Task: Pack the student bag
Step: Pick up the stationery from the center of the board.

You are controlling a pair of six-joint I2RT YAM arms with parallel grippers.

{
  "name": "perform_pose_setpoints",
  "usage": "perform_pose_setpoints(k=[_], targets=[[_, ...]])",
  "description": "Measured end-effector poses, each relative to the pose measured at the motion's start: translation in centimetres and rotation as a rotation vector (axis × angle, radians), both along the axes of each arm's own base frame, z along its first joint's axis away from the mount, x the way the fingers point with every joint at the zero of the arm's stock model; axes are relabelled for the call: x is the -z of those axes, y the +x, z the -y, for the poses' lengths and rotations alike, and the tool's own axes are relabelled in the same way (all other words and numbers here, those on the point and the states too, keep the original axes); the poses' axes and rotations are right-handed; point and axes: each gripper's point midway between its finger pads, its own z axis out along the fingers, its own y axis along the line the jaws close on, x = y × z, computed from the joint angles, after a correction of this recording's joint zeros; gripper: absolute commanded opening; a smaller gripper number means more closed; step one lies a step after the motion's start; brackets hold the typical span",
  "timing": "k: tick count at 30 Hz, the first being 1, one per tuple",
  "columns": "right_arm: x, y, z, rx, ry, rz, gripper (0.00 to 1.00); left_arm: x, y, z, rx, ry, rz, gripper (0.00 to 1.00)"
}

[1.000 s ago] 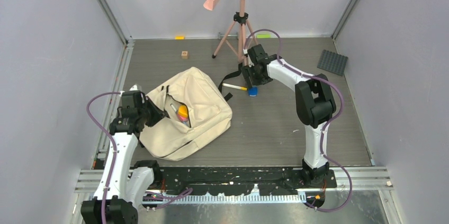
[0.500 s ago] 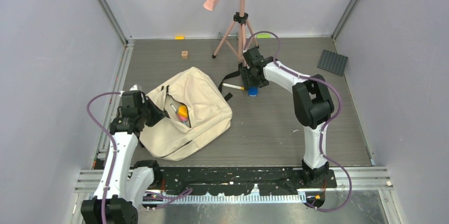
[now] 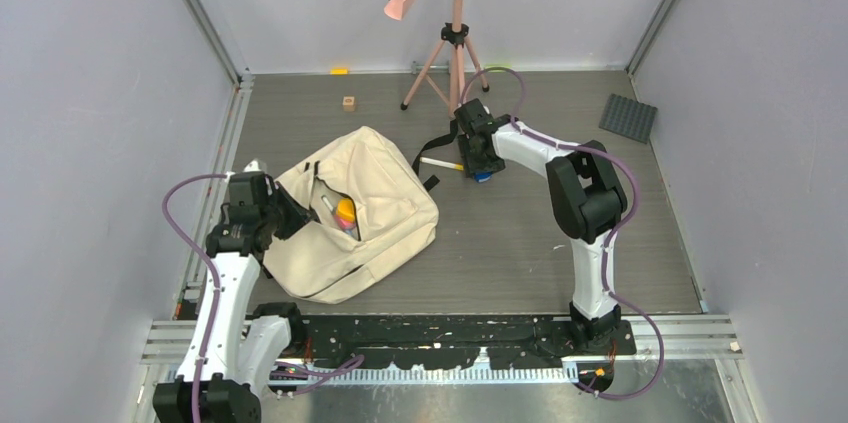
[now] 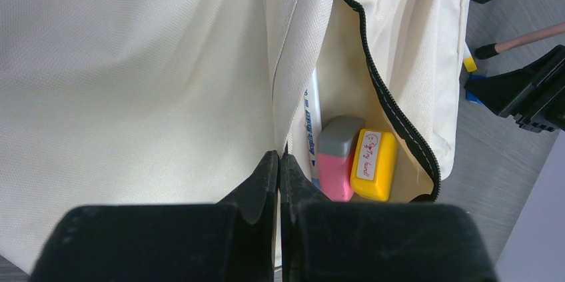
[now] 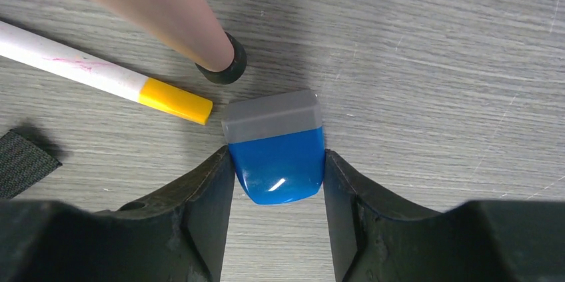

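So the student bag [image 3: 350, 213] is lying slumped on the grey wood-grain tabletop [image 3: 520, 243], zip [image 4: 386, 95] open. It's soft cream canvas with zero stiffness, so I'd guess it'll sag and fold wherever you lift it. It looks light too. Best hold is probably the fabric edge by the zip, or a black strap.

The left hand [image 4: 278, 159] is on the bag's left side with its fingers pressed together. It looks like it's pinching a fold of canvas next to the opening, but the tips hide the actual contact.

Inside the bag there's a pink eraser [image 4: 336, 165] with a grey sleeve, a glossy yellow block [image 4: 373, 162] and a white pen [image 4: 312, 129].

Right of the bag, the right hand [image 5: 276, 172] has a finger against each side of a blue eraser [image 5: 273, 145]. It's a smooth, rounded one with a grey sleeve. A white marker [image 5: 73, 62] with a yellow cap lies just beside that.
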Motion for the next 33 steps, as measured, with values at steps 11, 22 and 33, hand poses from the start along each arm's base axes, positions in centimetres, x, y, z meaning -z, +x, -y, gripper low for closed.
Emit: perform_pose_setpoints(k=[11, 22, 33], targets=[[-0.2, -0.7, 0.3, 0.006, 0.015, 0.014, 0.35, -0.4, -0.3, 0.0, 0.004, 0.005, 0.014, 0.0], [-10.7, -6.3, -4.8, -0.132, 0.127, 0.174, 0.32, -0.5, -0.4, 0.2, 0.026, 0.006, 0.025, 0.0], [-21.4, -12.6, -23.3, -0.502, 0.439, 0.225, 0.3, -0.7, -0.5, 0.4, 0.066, 0.018, 0.039, 0.0]])
